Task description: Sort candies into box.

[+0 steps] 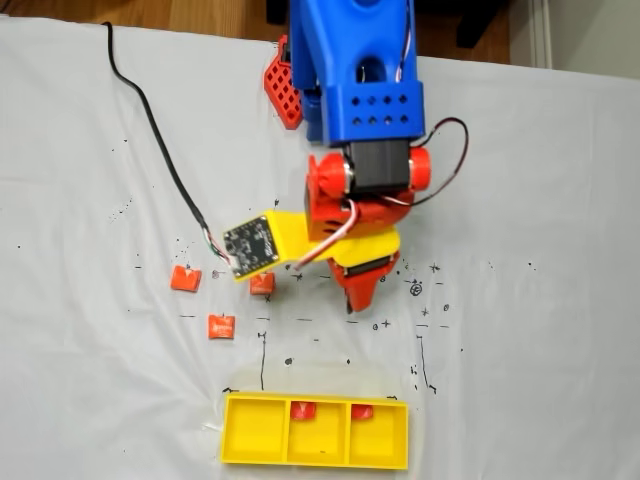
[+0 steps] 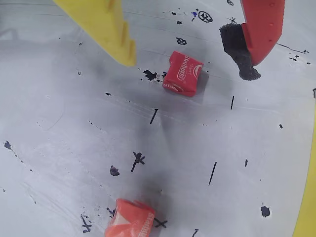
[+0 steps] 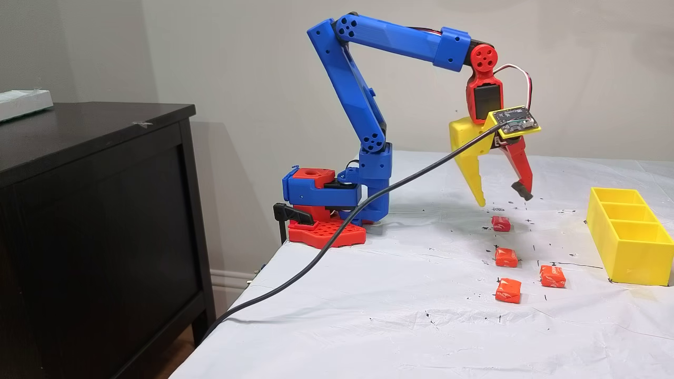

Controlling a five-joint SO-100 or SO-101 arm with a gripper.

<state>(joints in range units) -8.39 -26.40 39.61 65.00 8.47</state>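
My gripper (image 3: 502, 197) hangs open above the table, with one yellow finger and one red finger with a black pad. A red candy (image 3: 501, 223) with white marks lies flat on the cloth right below the gap. In the wrist view the same red candy (image 2: 182, 74) sits between the fingertips of the gripper (image 2: 187, 64), untouched. Three orange candies (image 1: 262, 284) (image 1: 185, 278) (image 1: 221, 326) lie to the left in a fixed view, and one orange candy (image 2: 131, 219) shows low in the wrist view. The yellow box (image 1: 255, 432) holds a red candy (image 1: 303, 409) in its middle compartment and another (image 1: 362, 411) in its right one. The gripper (image 1: 340, 272) covers the loose red candy there.
A black cable (image 1: 160, 150) runs from the wrist camera board across the white cloth to the table's far left. The arm's red base (image 3: 326, 231) stands at the table's back. A dark cabinet (image 3: 95, 210) stands beside the table. Ink marks dot the cloth.
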